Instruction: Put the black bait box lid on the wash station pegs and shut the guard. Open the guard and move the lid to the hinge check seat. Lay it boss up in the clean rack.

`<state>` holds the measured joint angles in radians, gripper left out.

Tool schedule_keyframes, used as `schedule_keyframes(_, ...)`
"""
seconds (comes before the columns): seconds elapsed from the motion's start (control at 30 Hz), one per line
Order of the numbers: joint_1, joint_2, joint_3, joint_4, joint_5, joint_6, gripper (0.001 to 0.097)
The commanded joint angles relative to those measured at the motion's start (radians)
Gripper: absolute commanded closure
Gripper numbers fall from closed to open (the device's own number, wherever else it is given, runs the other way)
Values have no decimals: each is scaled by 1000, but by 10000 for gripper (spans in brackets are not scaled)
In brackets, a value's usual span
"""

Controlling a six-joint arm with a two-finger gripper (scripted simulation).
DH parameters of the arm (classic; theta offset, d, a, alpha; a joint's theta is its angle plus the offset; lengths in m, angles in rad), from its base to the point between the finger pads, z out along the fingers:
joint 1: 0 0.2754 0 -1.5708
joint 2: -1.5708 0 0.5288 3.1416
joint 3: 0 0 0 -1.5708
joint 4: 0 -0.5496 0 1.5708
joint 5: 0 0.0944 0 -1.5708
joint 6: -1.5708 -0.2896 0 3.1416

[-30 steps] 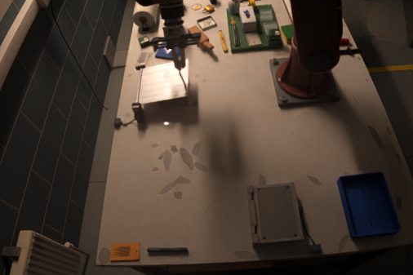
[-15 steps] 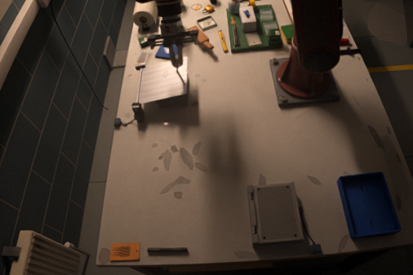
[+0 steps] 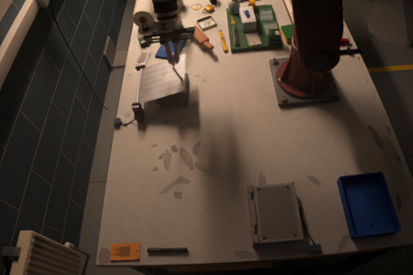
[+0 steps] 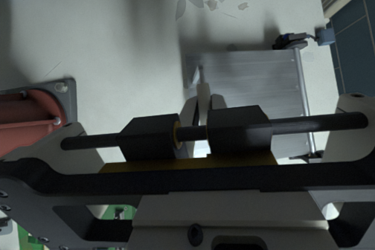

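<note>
The wash station guard [image 3: 161, 79], a ribbed metal flap hinged on a rod at its left side, lies partly raised at the far left of the table. A thin handle [image 3: 178, 73] stands at its free right edge. I grip that handle with my closed gripper [image 3: 173, 59] [image 4: 204, 95] from above. The lid and the pegs are hidden under the guard. The grey hinge check seat [image 3: 276, 212] sits at the near edge. The blue clean rack [image 3: 367, 204] lies to its right, empty.
The table's left edge and the tiled wall run close beside the guard's hinge rod [image 3: 139, 81]. A green tool tray [image 3: 254, 28], a paper roll [image 3: 143, 17] and small tools crowd the far end. My base [image 3: 305, 81] stands to the right.
</note>
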<state>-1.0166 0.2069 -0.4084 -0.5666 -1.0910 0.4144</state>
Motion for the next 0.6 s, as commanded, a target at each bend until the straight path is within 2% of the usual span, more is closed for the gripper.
schedule_keyframes(0.0,0,-1,4,1,-2,-2,966)
schedule_keyframes(0.57,5,1,50,11,-38,-32,966)
